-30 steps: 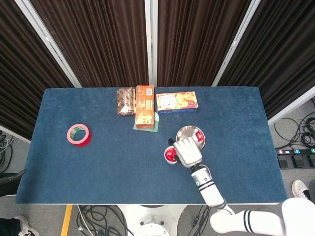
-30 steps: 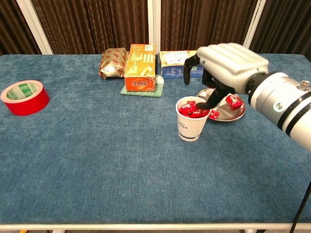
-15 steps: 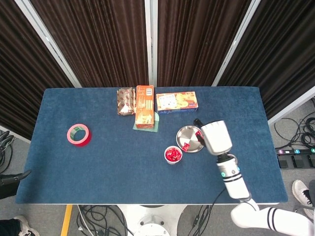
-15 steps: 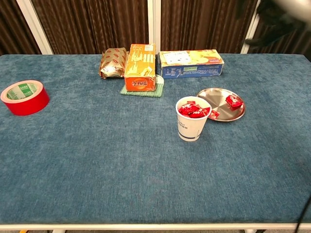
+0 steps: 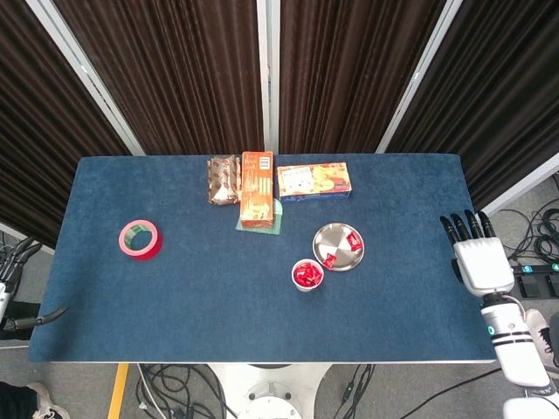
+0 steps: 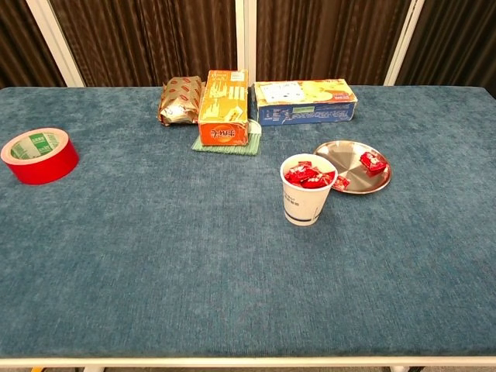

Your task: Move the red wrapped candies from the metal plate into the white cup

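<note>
The white cup (image 6: pixel 307 191) stands upright on the blue surface (image 6: pixel 155 256), heaped to the brim with red wrapped candies (image 6: pixel 307 176). Just beside the cup, on its far right side, lies the metal plate (image 6: pixel 345 160), with two more candies on it: one (image 6: pixel 374 162) near the plate's right edge, another (image 6: pixel 340 183) at the rim closest to the cup.

Behind the cup, along the back of the surface, an orange box (image 6: pixel 224 107) stands on a green mat (image 6: pixel 229 144), with a brown foil packet (image 6: pixel 180 99) to its left and a long blue biscuit box (image 6: pixel 305 101) to its right. Far to the left of the cup sits a roll of red tape (image 6: pixel 38 155).

The right hand (image 5: pixel 476 255) hangs over the surface's right edge, well away from the cup, fingers straight and spread, holding nothing. Of the left hand (image 5: pixel 12 266) only some fingertips show at the head view's left margin; whether it holds anything cannot be told.
</note>
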